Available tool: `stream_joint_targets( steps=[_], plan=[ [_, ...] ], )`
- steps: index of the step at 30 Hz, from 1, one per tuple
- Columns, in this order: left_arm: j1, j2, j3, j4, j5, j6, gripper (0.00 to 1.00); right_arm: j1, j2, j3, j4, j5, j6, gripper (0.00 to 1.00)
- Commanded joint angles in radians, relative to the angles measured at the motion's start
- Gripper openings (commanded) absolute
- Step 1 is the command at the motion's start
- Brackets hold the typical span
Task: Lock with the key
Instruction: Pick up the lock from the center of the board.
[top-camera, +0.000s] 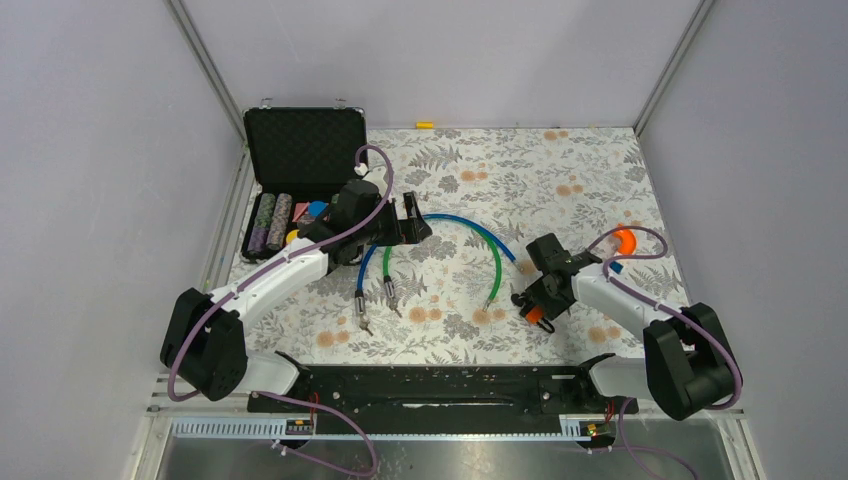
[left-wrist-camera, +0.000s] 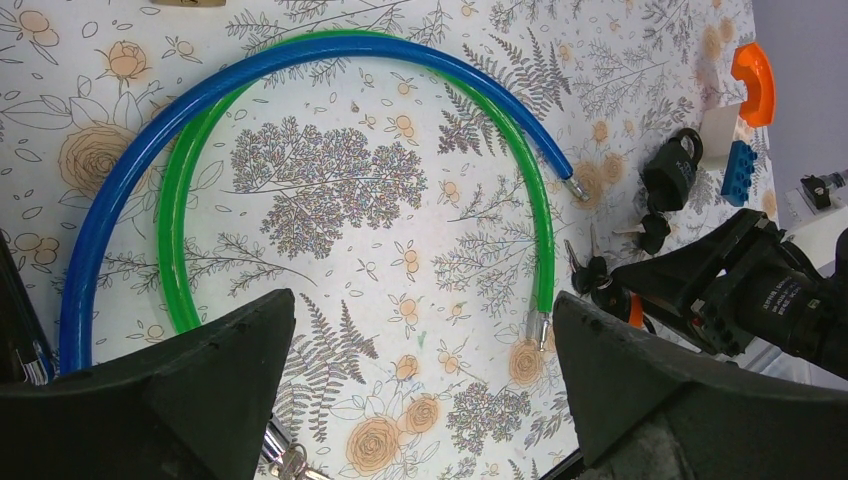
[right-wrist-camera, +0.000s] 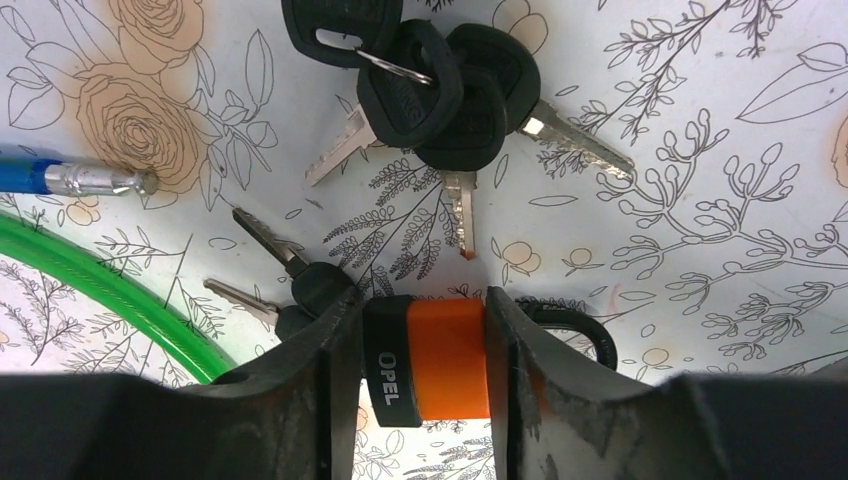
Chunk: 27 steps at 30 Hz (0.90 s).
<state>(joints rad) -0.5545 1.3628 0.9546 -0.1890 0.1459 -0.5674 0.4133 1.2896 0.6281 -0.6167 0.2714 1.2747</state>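
Right wrist view: my right hand (right-wrist-camera: 422, 318) grips the orange padlock, one finger against each side.
Keys: black-headed bunch (right-wrist-camera: 430, 85) lies on the flowered surface (right-wrist-camera: 720, 150), just beyond the padlock.
Other padlock: on the surface near the keys.
Left hand (left-wrist-camera: 420, 310): I see it spread wide above the blue hose (left-wrist-camera: 150, 140) and green hose (left-wrist-camera: 178, 200).

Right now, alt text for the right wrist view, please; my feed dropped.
The right gripper pinches an orange-and-black padlock marked OPEL on the floral cloth. Beyond it lies a key bunch with black heads; to the left are two more keys, a green cable and a metal-tipped blue cable.
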Motion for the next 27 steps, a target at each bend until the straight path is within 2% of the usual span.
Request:
stream_joint_targets(
  steps=[1, 4, 9, 18, 22, 27],
  plan=[
    [0.001, -0.010, 0.004, 0.041, 0.016, 0.007, 0.99, 0.005, -0.032, -0.024, 0.022, 0.015, 0.026, 0.24],
    [0.002, -0.011, 0.001, 0.059, 0.048, 0.007, 0.99, 0.005, -0.087, -0.017, 0.016, 0.023, 0.014, 0.20],
    [-0.012, -0.020, -0.014, 0.092, 0.074, 0.013, 0.99, 0.007, -0.156, -0.004, 0.062, 0.007, -0.044, 0.19],
    [-0.033, -0.036, -0.041, 0.107, 0.071, 0.015, 0.99, 0.017, -0.122, 0.002, 0.191, -0.101, -0.143, 0.19],
    [-0.086, -0.036, -0.102, 0.180, 0.120, 0.007, 0.99, 0.037, -0.120, 0.026, 0.217, -0.170, -0.135, 0.20],
    [-0.157, 0.019, -0.182, 0.361, 0.229, -0.117, 0.99, 0.071, -0.119, 0.076, 0.243, -0.240, -0.108, 0.20]
  ],
)
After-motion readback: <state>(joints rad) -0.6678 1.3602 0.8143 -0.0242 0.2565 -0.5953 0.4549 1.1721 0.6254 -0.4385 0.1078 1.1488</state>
